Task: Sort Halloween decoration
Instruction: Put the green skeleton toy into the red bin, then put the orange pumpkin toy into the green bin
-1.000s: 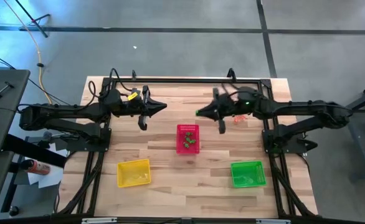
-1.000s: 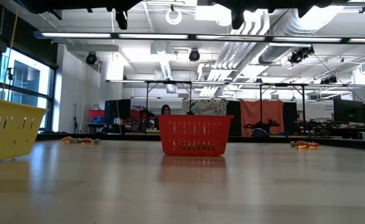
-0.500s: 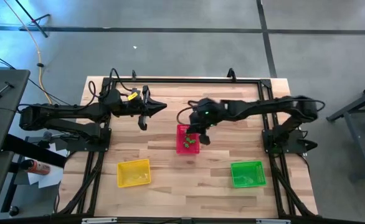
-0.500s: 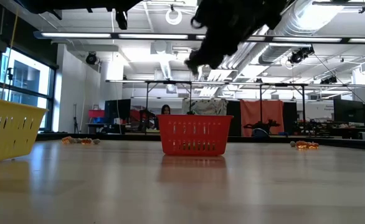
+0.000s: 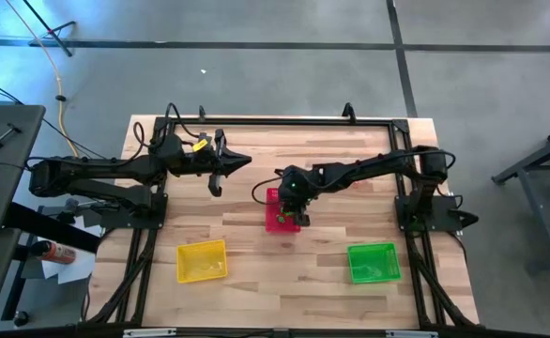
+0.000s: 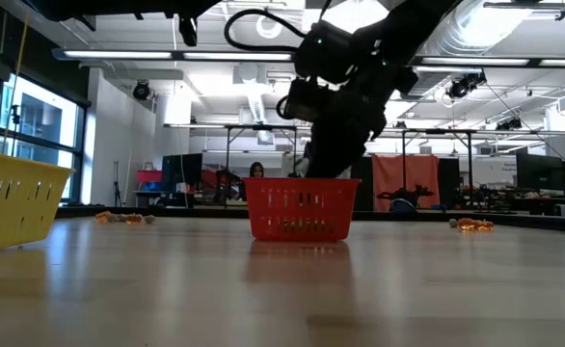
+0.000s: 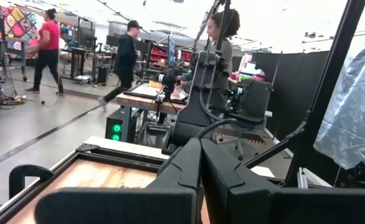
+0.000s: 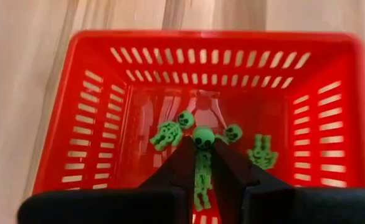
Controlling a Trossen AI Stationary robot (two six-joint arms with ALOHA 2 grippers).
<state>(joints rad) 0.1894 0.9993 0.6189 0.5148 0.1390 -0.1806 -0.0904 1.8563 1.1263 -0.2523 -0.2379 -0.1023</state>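
Overhead and table-level views of a wooden table (image 5: 256,244) with two dark arms and three mesh baskets. The red basket (image 5: 282,208) sits at the centre of the overhead frame, the yellow basket (image 5: 202,260) at lower left, the green basket (image 5: 374,262) at lower right.

The right gripper (image 8: 200,163) reaches in from the right of the overhead frame and hangs directly over the red basket; in the low view it shows as a dark mass just above the basket's rim, centre frame. Its two fingers stand slightly parted with a green skeleton figure (image 8: 202,163) between them, head toward the basket's far wall. Whether the fingers are clamping the figure cannot be told.

Other green skeleton figures (image 8: 170,132) lie on the floor of the red basket, on either side of the one between the fingers.

A small cluster of orange trinkets (image 6: 473,225) lies on the table at the right of the low view; another small cluster (image 6: 123,219) lies at the left.

The left gripper (image 5: 221,170) waits at the upper left of the table, fingers pressed together, holding nothing.
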